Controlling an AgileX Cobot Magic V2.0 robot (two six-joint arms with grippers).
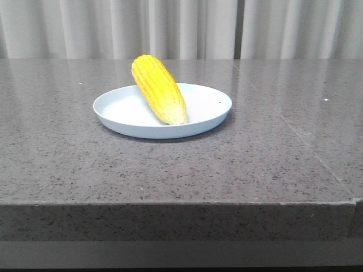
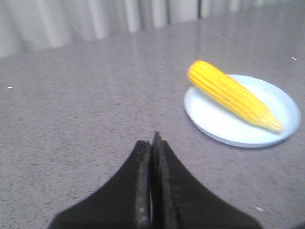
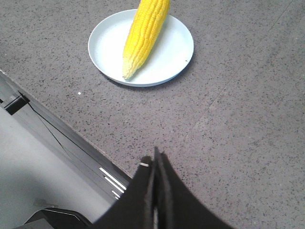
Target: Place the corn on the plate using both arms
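Glossy speckled stone table (image 1: 170,170), smooth plate (image 1: 122,110).

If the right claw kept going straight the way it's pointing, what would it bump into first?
Probably the speckled grey stone tabletop. The closed black right gripper tilts downward, so bare table lies ahead. The round white plate holding the yellow corn cob sits farther on, off to one side. Depth is uncertain.

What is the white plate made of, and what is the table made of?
The plate looks like smooth plastic or glazed ceramic: plain white, with a soft sheen. I cannot tell which. The table looks like polished stone: grey, speckled, and shiny enough to reflect the curtain.
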